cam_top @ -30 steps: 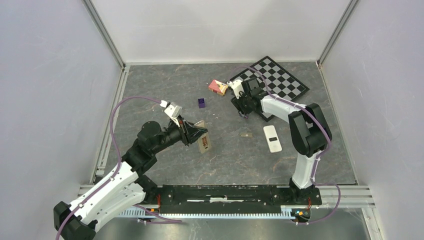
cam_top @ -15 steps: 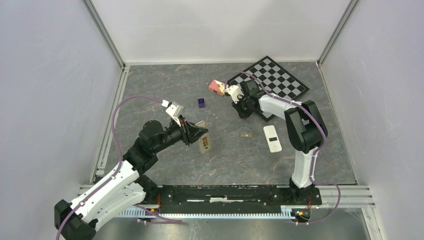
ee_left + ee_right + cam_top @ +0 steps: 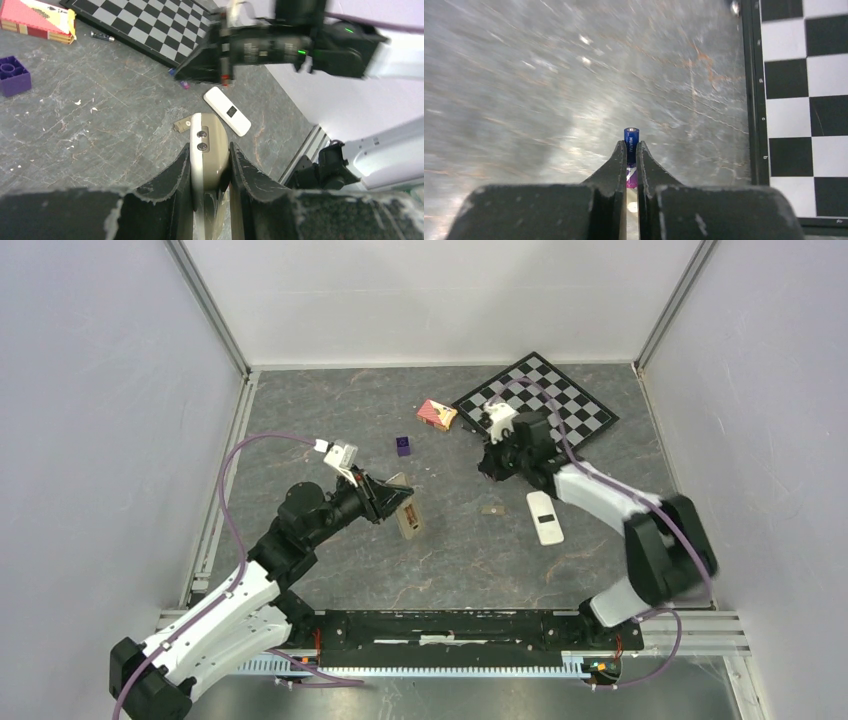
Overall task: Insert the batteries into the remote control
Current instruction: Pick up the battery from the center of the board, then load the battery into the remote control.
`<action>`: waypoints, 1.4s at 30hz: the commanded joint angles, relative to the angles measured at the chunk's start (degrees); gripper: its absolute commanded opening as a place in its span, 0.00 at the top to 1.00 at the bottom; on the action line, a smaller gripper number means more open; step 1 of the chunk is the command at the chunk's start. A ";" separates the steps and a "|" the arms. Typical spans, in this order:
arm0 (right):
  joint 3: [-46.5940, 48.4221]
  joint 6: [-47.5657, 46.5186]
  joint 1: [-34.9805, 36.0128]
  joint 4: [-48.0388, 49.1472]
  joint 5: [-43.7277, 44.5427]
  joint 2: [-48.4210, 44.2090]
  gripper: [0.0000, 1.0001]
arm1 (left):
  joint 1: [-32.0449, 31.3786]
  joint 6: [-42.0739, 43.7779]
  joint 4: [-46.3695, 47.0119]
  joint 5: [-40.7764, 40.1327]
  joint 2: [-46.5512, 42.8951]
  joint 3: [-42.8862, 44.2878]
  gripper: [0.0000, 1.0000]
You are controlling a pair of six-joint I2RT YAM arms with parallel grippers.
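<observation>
On the grey, stone-patterned table (image 3: 330, 420), walled on three sides, the two arms are reaching inward from the near edge. A chessboard (image 3: 565, 400) is lying skewed in the far right corner, one corner pointing toward the centre.

The left gripper (image 3: 393, 502) is clamping the remote control (image 3: 206, 155) across its thickness, with the fingers (image 3: 175, 175) pressing flat against both faces. The olive shell is projecting forward past the fingertips, tilted, left of table centre. Its far end is clear of the surface.

A white remote (image 3: 545, 517) is lying flat right of centre, just beside the right forearm and well apart from the held remote control. A red and cream box (image 3: 437, 414) is lying near the chessboard's left corner. A purple block (image 3: 403, 446) is standing alone beyond the left gripper. A small tan cover piece (image 3: 491, 509) is lying between the two remotes.

The right gripper (image 3: 631, 146) is pinching a battery (image 3: 631, 136) between its fingertips, with the blue end protruding past them. It is sitting over bare table just beside the chessboard's black border. A second battery (image 3: 102, 36) is lying loose along the chessboard's edge, near the box.

Open surface is stretching between the two grippers, broken only by the cover piece. More is running along the left wall and the near edge.
</observation>
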 commanded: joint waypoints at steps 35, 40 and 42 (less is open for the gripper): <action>-28.53 21.23 27.88 46.06 1.59 -42.26 1.00 | -0.02 -26.76 47.84 9.61 13.81 -7.93 0.98; -27.18 19.03 28.24 44.66 2.78 -41.16 1.00 | -0.01 -28.24 40.62 8.24 12.98 -6.28 0.98; -26.71 17.37 28.42 43.91 2.85 -40.46 1.00 | -0.01 -29.39 34.21 7.15 12.48 -4.20 0.98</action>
